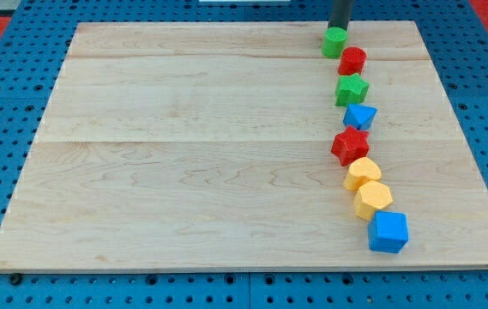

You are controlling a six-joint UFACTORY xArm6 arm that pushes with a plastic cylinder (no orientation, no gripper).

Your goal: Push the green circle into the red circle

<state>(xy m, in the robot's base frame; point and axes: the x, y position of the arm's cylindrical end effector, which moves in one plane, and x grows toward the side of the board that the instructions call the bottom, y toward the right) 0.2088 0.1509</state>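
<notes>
The green circle (pixel 334 40) sits near the view's top edge of the wooden board (pixel 183 154), right of centre. The red circle (pixel 352 61) lies just below and to the right of it, almost touching. My dark rod comes down from the view's top, and my tip (pixel 338 28) is right behind the green circle at its top edge, touching or nearly touching it.
Below the red circle a column of blocks runs down the board: a green star (pixel 352 89), a blue block (pixel 360 116), a red star (pixel 350 145), a yellow heart (pixel 363 172), a yellow hexagon (pixel 372 199), a blue cube (pixel 388 232).
</notes>
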